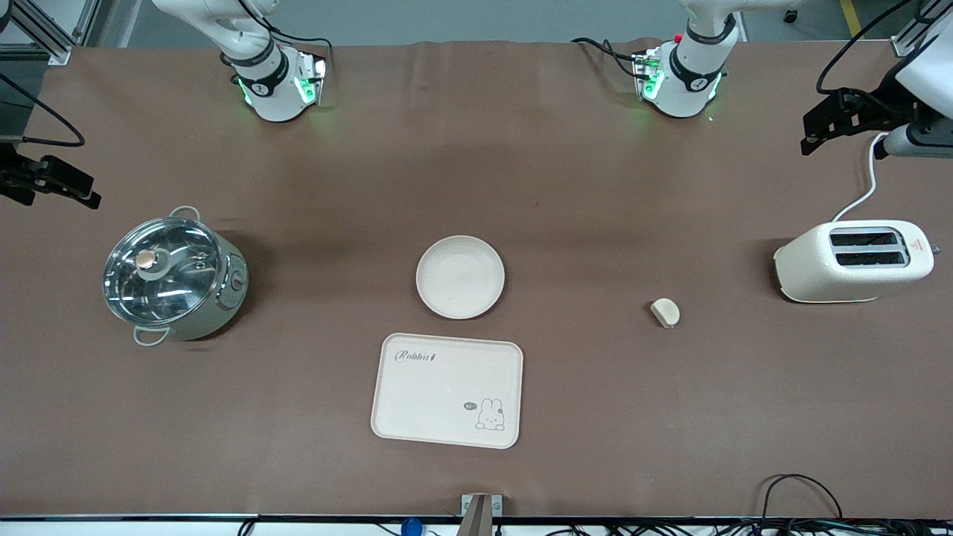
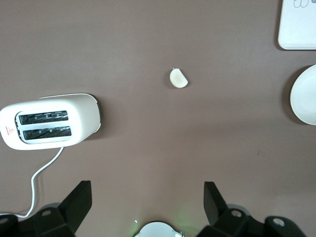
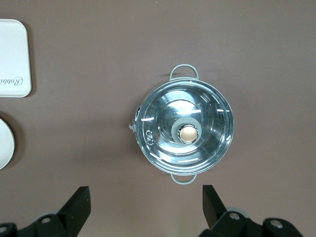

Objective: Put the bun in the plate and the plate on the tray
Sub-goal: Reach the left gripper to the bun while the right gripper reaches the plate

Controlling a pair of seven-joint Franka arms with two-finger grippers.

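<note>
The bun (image 1: 665, 312) lies on the bare table toward the left arm's end, apart from the plate; it also shows in the left wrist view (image 2: 178, 78). The plate (image 1: 460, 277) sits empty at the table's middle. The tray (image 1: 447, 389) lies empty, nearer to the front camera than the plate, a small gap between them. My left gripper (image 1: 819, 132) is open and empty, high over the left arm's end of the table, its fingers wide apart in the left wrist view (image 2: 147, 195). My right gripper (image 1: 78, 190) is open and empty, high over the right arm's end (image 3: 145, 196).
A white toaster (image 1: 852, 260) with a cord stands at the left arm's end, past the bun. A glass-lidded pot (image 1: 173, 274) stands at the right arm's end. The plate's edge (image 2: 306, 96) and the tray's corner (image 2: 298, 24) show in the left wrist view.
</note>
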